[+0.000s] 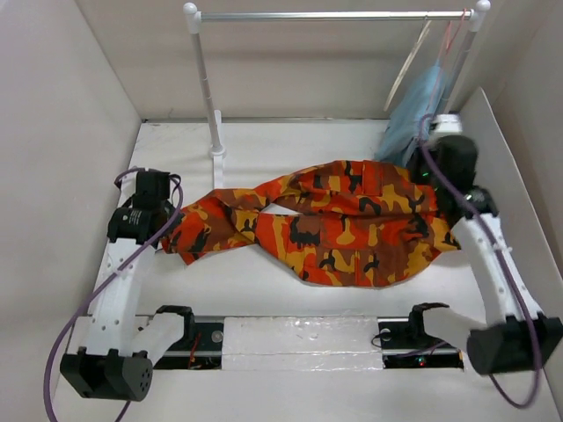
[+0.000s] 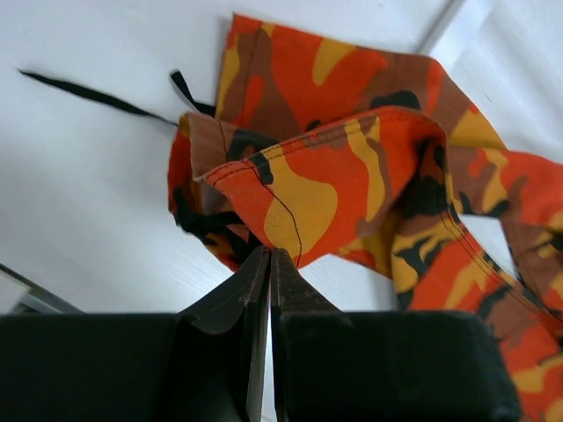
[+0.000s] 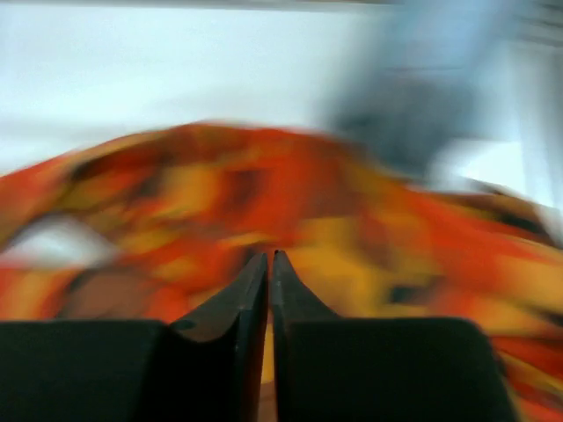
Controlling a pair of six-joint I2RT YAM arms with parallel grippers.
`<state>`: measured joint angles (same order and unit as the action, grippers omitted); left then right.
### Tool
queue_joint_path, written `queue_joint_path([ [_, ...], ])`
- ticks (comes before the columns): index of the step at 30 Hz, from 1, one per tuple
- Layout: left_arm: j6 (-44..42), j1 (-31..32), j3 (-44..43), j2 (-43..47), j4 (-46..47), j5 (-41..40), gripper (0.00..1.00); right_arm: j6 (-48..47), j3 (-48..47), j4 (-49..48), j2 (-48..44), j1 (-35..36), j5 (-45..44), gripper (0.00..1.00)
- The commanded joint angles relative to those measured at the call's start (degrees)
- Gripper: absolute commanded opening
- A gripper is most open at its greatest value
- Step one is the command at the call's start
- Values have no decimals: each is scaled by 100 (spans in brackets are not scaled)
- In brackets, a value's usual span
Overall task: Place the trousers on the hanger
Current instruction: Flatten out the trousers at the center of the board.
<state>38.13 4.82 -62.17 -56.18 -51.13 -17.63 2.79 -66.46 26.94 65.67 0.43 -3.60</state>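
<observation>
The camouflage trousers (image 1: 343, 220) lie spread across the middle of the table, legs to the left and waist to the right. My left gripper (image 1: 170, 221) is at the end of a leg. In the left wrist view its jaws (image 2: 269, 255) are shut, pinching the edge of the raised cuff (image 2: 308, 185). My right gripper (image 1: 437, 200) is over the waist end. In the blurred right wrist view it (image 3: 269, 256) is shut well above the cloth (image 3: 220, 193). The cream hanger (image 1: 408, 67) hangs on the rail at the back right, apart from both grippers.
A white rail (image 1: 334, 15) on posts spans the back; its left post (image 1: 209, 97) stands behind the trousers. A light blue garment (image 1: 412, 119) hangs on a pinkish-red hanger (image 1: 454, 40) beside the cream one. White walls close in left, right and back.
</observation>
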Motion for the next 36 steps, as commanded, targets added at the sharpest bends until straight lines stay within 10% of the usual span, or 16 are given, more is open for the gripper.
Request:
queue_joint_path([
  [1, 704, 54, 39, 651, -493, 488, 0, 222, 869, -355, -484, 1772, 728, 8],
  [4, 1187, 107, -459, 1118, -923, -353, 0, 47, 1353, -514, -450, 3631, 545, 0],
  [7, 1163, 107, -944, 1074, -1408, -1277, 0, -190, 1381, -427, 155, 4795, 587, 25],
  [9, 1065, 107, -1042, 1144, -1408, -1662, 3, -461, 1267, -225, 864, 5141, 904, 59],
  [12, 1047, 107, -1367, 1197, -1408, -1727, 11, -866, 864, -22, 1596, 5722, 913, 70],
  [16, 837, 107, -1194, 1627, -1215, -1533, 67, -947, 818, -355, 2300, 5978, 667, 74],
  [18, 706, 107, -1113, 1760, -1102, -1648, 73, -868, 915, -628, 2441, 5978, 501, 74],
  [22, 458, 107, -299, 1375, -153, -823, 73, -745, 1126, -988, 2766, 5978, 79, 63],
  [23, 502, 107, -113, 1217, 188, -647, 73, -736, 1143, -1015, 2880, 5978, -35, 37],
  [26, 556, -85, 547, 680, 1296, -278, 75, -736, 1293, -920, 2943, 6039, -54, 4],
  [36, 81, -1270, 469, -1876, 2555, 408, 74, 274, 2418, 662, 1029, 6866, 316, 0],
])
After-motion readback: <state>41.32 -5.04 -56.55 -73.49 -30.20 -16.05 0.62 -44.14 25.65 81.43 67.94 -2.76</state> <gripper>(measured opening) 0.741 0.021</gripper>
